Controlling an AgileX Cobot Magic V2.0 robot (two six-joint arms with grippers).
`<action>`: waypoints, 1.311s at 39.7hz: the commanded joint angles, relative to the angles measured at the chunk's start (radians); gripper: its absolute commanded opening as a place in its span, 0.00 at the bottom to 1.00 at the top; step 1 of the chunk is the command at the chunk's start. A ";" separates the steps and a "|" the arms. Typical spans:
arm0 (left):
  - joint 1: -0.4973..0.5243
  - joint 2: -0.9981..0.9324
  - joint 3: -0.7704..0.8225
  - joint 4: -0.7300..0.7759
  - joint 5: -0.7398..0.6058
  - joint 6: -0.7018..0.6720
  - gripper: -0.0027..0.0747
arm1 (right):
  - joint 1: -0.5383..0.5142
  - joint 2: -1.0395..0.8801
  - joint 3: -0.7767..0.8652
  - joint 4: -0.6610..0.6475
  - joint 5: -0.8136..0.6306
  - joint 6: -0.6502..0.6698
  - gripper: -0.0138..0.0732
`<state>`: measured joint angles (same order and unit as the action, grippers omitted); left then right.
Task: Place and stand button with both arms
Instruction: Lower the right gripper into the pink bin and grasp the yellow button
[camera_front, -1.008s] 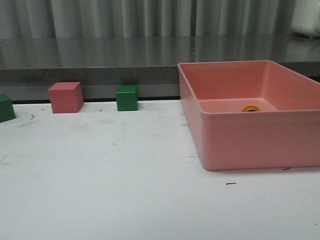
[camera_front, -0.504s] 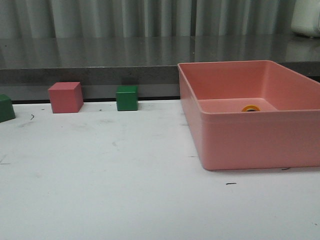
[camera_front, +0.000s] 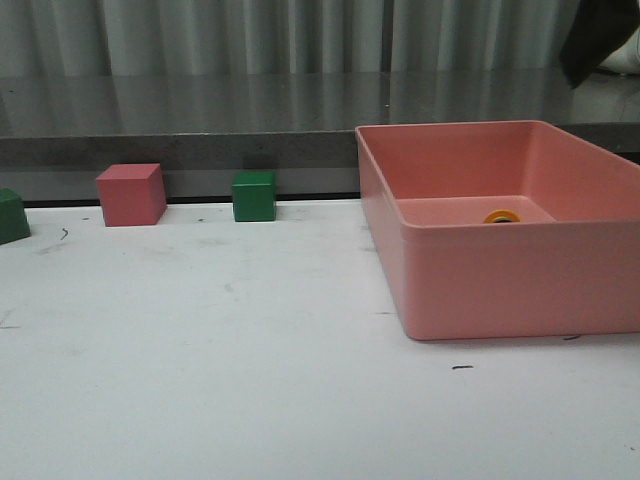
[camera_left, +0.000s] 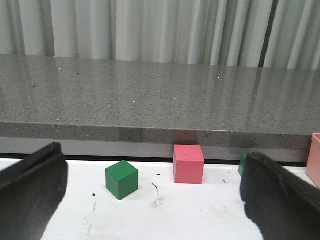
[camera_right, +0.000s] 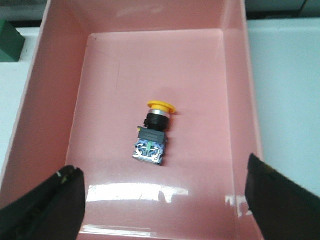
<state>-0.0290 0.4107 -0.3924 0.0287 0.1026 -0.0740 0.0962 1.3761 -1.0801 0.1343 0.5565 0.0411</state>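
Button (camera_right: 154, 136) is inside the pink bin (camera_front: 480, 280), lying on its side on the bin floor, roughly mid-floor, clear of all four walls. Yellow cap points toward the bin's far wall, black base with the terminal block toward the near wall. From the front only a sliver of the yellow cap shows over the bin's front wall.

Right fingers (camera_right: 167, 200): spread wide, empty, hanging above the bin looking down into it; the two tips sit either side of the button's position, well apart from it, nothing touching. In the front view, a dark shape (camera_front: 598, 35) at the top right corner, above the bin, is likely part of the right arm; can't confirm.

Left fingers (camera_left: 150, 195): also spread wide, empty, high over the white worktop (camera_front: 220, 360), well left of the bin.

Other items, relative to the bin: green cube (camera_front: 254, 196) just left of the bin's back corner, pink cube (camera_front: 131, 194) further left, second green cube (camera_front: 12, 216) furthest left at the frame edge. All three sit on the worktop along its back edge, apart from each other.
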 joint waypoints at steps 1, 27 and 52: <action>-0.005 0.012 -0.039 0.001 -0.074 -0.002 0.90 | 0.031 0.058 -0.102 0.016 0.008 0.016 0.92; -0.005 0.012 -0.039 0.001 -0.074 -0.002 0.90 | 0.083 0.553 -0.477 -0.134 0.253 0.315 0.92; -0.005 0.012 -0.039 0.001 -0.074 -0.002 0.90 | 0.083 0.696 -0.541 -0.124 0.265 0.324 0.64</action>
<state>-0.0290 0.4107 -0.3924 0.0287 0.1026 -0.0740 0.1809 2.1249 -1.5941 0.0099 0.8446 0.3676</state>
